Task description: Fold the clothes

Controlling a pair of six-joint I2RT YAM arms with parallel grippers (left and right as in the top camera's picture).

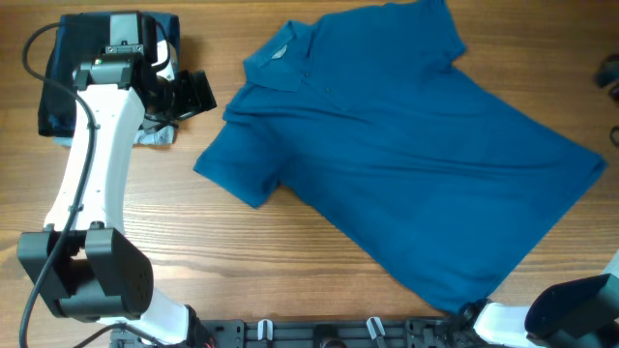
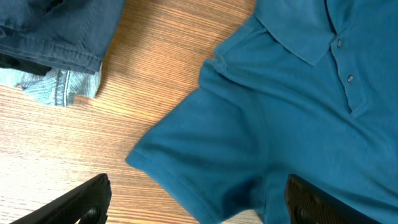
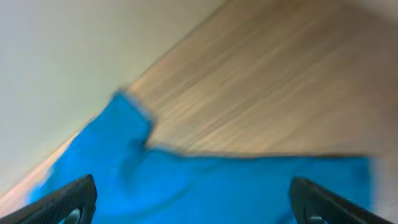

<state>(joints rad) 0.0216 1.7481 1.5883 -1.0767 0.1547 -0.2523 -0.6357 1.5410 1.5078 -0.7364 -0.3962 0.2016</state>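
1. Plainly, the left gripper (image 1: 201,94) stood with its jaws spread wide and nothing between them. It hung just short of the blue cloth and gripped none of it.
2. The right gripper (image 3: 193,183) was likewise agape and empty, high at the 2 o'clock edge of the overhead view, with blue fabric just beyond its fingers.
3. From the left gripper, the polo shirt (image 1: 406,145) lay toward 3 o'clock, spread flat and face up on the table (image 1: 290,261). Its near sleeve (image 1: 237,172) was the closest part, at about 4 o'clock from that gripper.
4. We read the shirt's long axis as a diagonal, with the collar (image 1: 285,53) at 10 o'clock and the hem (image 1: 517,227) at 4 o'clock.
5. We judged the left arm nearer the collar and near sleeve and the right arm nearer the hem, so each would likely take its own end.
6. Behind the left gripper, at 9 o'clock, sat a pile of dark folded garments (image 1: 56,97), apart from the shirt. We could not tell how many it held.
7. We counted one polo shirt, two sleeves, one collar, two buttons (image 2: 350,78) that we could make out, one dark pile and two grippers.
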